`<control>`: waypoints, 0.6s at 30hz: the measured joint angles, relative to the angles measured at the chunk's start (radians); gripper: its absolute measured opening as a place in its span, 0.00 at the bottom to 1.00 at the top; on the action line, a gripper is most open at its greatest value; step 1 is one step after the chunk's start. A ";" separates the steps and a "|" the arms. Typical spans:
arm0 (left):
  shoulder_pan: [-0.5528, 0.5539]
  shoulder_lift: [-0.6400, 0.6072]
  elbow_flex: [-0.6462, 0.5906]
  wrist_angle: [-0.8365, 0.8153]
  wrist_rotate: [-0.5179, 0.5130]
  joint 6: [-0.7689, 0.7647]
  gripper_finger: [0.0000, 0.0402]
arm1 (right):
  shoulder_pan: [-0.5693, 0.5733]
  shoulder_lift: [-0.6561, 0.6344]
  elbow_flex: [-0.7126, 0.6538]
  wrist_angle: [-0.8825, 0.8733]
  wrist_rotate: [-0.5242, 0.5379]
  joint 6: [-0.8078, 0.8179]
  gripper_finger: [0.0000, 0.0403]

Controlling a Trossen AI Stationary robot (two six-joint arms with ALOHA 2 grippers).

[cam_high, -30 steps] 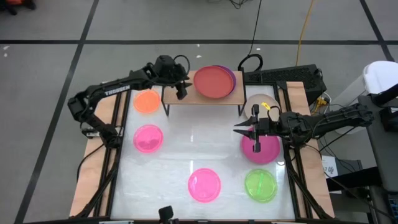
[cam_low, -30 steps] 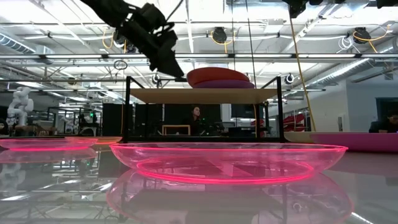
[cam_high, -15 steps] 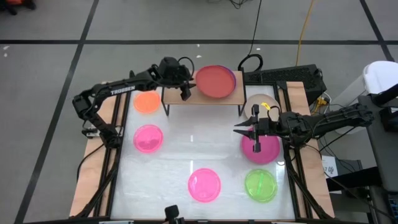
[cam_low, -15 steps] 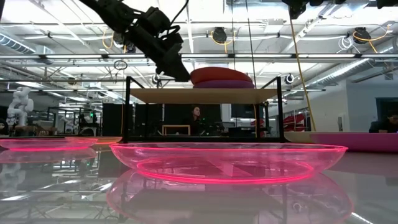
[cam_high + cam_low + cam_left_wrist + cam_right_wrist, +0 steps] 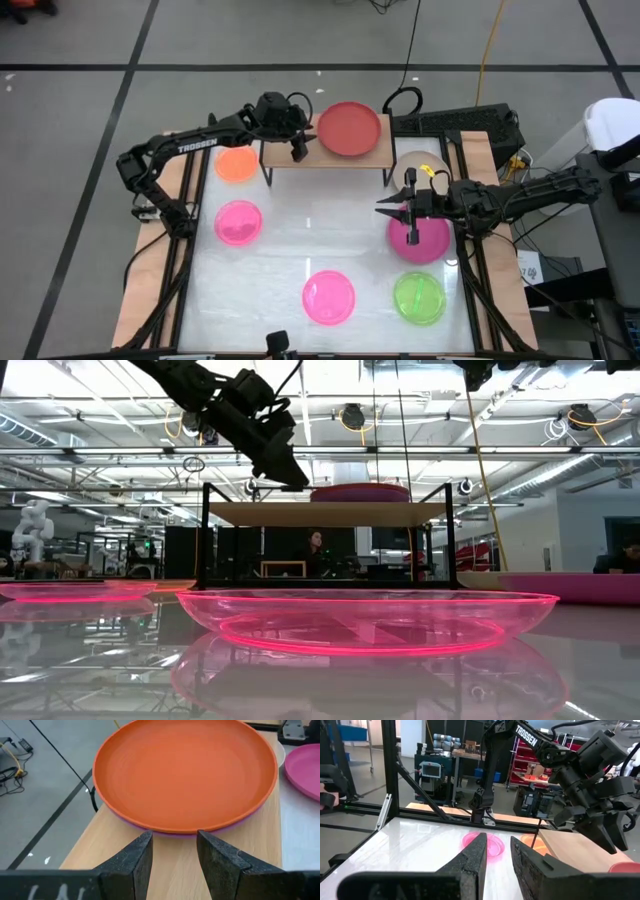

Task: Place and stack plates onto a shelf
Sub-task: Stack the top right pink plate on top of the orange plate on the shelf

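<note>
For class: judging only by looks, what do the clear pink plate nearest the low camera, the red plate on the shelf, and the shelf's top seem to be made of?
The translucent pink plate: probably glossy clear plastic; light passes through it and its rim glows. The round red plate: likely opaque plastic with a smooth matte face and no grain. The shelf's rectangular light top: seems to be pale wood, or a wood-look laminate, with faint streaks of grain.

Red plate (image 5: 348, 128) over purple plate (image 5: 235, 825)
</note>
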State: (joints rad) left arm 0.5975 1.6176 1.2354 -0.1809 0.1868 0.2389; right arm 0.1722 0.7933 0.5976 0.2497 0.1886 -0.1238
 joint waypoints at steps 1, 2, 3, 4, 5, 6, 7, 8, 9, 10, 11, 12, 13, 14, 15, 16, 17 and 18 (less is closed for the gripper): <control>-0.002 0.000 0.000 -0.007 0.006 0.003 0.39 | 0.000 0.000 0.000 0.000 0.000 0.005 0.18; -0.003 -0.003 0.000 -0.013 0.021 0.002 0.39 | 0.000 0.000 0.000 -0.001 -0.001 0.012 0.18; -0.002 -0.016 0.000 -0.026 0.043 -0.005 0.39 | 0.000 0.000 0.000 -0.005 -0.001 0.022 0.18; 0.002 -0.034 0.000 -0.041 0.067 -0.013 0.39 | 0.000 0.000 0.000 -0.009 0.000 0.032 0.18; 0.002 -0.054 0.000 -0.040 0.089 -0.020 0.39 | 0.000 0.000 0.000 -0.014 0.006 0.040 0.18; -0.002 -0.077 0.001 -0.031 0.108 -0.025 0.39 | 0.000 0.000 0.000 -0.018 0.026 0.050 0.18; -0.004 -0.103 0.002 -0.029 0.128 -0.035 0.39 | 0.000 0.000 0.000 -0.022 0.049 0.059 0.18; -0.004 -0.131 0.002 -0.039 0.139 -0.037 0.39 | 0.000 0.000 0.000 -0.025 0.071 0.066 0.18; -0.009 -0.161 0.001 -0.045 0.146 -0.039 0.39 | 0.000 0.000 0.000 -0.029 0.079 0.075 0.18; -0.017 -0.192 0.001 -0.044 0.150 -0.039 0.39 | -0.003 -0.001 0.005 -0.053 0.082 0.086 0.18; -0.027 -0.225 0.001 -0.042 0.153 -0.039 0.39 | -0.003 -0.001 0.015 -0.091 0.084 0.099 0.18; -0.036 -0.262 0.001 -0.047 0.154 -0.039 0.39 | -0.003 0.000 0.032 -0.136 0.085 0.117 0.18; -0.043 -0.299 0.001 -0.061 0.156 -0.038 0.39 | -0.003 0.000 0.050 -0.187 0.081 0.138 0.18; -0.054 -0.338 0.001 -0.075 0.158 -0.035 0.39 | -0.003 0.001 0.068 -0.235 0.077 0.160 0.18; -0.067 -0.372 -0.003 -0.075 0.157 -0.034 0.39 | -0.002 0.004 0.087 -0.285 0.077 0.181 0.18; -0.078 -0.409 -0.013 -0.072 0.156 -0.032 0.39 | -0.002 0.006 0.106 -0.339 0.077 0.201 0.18; -0.091 -0.449 -0.027 -0.070 0.154 -0.031 0.39 | -0.002 0.008 0.123 -0.389 0.077 0.219 0.18; -0.103 -0.487 -0.047 -0.058 0.154 -0.031 0.39 | -0.002 0.012 0.138 -0.438 0.077 0.235 0.18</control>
State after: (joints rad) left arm 0.4946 1.1311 1.1889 -0.2385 0.3408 0.2075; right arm 0.1699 0.8052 0.7360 -0.1887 0.2657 0.1112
